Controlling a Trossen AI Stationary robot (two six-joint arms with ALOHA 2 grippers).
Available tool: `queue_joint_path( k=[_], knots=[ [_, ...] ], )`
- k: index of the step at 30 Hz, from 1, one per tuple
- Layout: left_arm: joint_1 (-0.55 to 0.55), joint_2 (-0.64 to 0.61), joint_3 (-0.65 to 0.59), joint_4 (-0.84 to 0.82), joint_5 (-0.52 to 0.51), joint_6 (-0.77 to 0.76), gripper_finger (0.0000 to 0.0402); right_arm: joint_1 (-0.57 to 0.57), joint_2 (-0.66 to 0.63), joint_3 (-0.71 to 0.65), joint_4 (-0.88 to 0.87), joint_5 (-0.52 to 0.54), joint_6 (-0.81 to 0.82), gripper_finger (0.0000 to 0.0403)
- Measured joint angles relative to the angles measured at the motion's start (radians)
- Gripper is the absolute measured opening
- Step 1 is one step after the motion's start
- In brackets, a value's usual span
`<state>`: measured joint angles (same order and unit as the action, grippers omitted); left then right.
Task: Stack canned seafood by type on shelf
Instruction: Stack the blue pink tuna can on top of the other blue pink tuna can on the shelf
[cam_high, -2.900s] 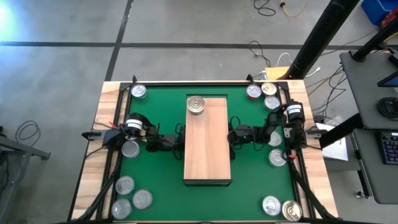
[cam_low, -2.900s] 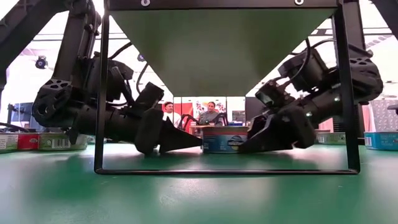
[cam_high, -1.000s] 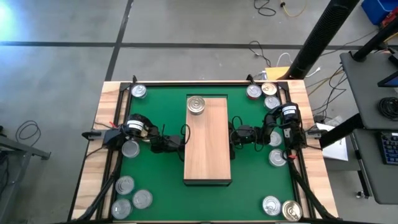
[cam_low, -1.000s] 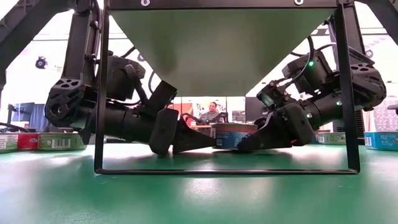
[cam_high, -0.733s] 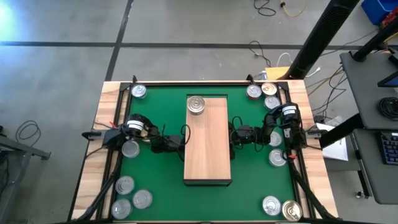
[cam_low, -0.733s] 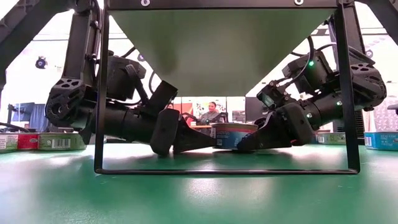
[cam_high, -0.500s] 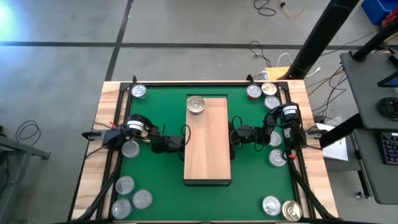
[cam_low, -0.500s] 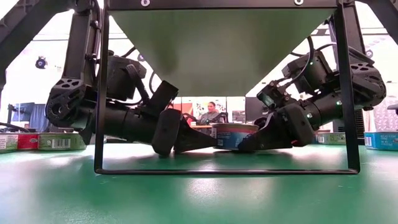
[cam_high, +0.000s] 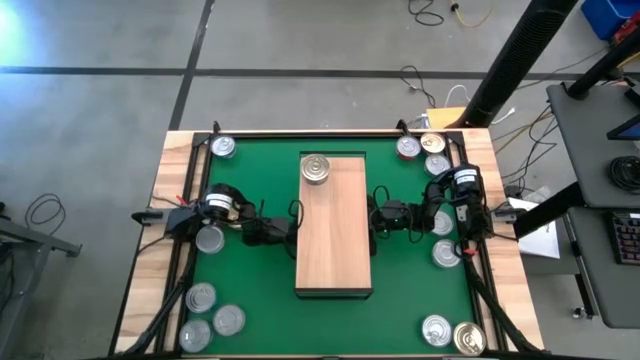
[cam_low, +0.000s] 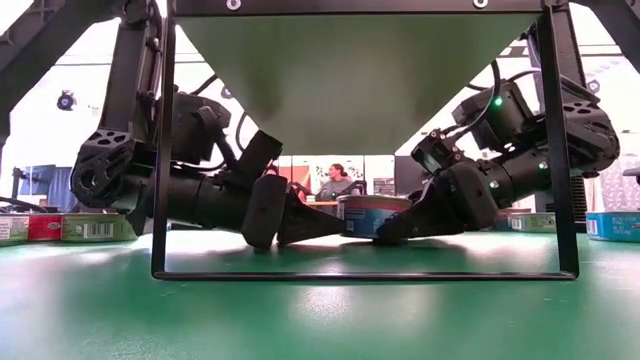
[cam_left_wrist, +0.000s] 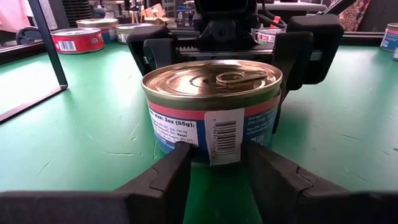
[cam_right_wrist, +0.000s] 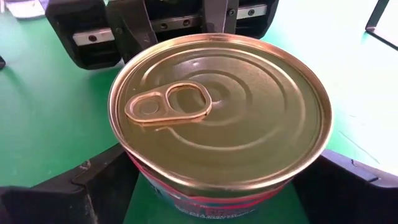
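A gold-topped can with a blue and pink label sits under the shelf, between my two grippers. Both arms reach in level from the table's left and right. My right gripper is open around this can. My left gripper is open, its gap narrower than the can, and its tips are at the can's near wall. In the high view the board hides both grippers and this can. A silver-topped can stands on the shelf's far end. My left gripper touches the can's side wall low down with its two fingertips. It comes level from the table's left. My right gripper spans the can across its width, one finger on each side of the wall. It comes nearly level from the table's right. The can stays upright with its lid up; I cannot tell whether its base is on the mat.
The shelf's black frame legs stand around both arms. Loose cans lie along the mat's left edge and right edge. More stand in the far corners. A person sits in the room beyond.
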<state>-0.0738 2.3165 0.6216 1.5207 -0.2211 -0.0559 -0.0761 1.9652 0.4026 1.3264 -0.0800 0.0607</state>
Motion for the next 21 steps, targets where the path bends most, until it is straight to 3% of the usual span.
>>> queue_joint_path(
  k=[4,11,17,21],
  knots=[
    [-0.002,-0.016,-0.048,0.015,-0.002,-0.011,0.0145,0.0,-0.007,0.001,-0.022,0.002,0.048,0.0356],
    [-0.006,-0.154,-0.254,-0.003,-0.007,-0.131,0.0144,0.002,-0.067,-0.024,-0.175,-0.007,0.054,0.0355],
    [-0.009,-0.29,-0.421,-0.009,-0.025,-0.263,0.0129,0.013,-0.164,-0.073,-0.372,-0.021,-0.025,0.0354],
    [-0.026,-0.364,-0.484,0.003,-0.03,-0.326,0.012,0.058,-0.249,-0.093,-0.533,0.047,-0.058,0.0353]
  ],
)
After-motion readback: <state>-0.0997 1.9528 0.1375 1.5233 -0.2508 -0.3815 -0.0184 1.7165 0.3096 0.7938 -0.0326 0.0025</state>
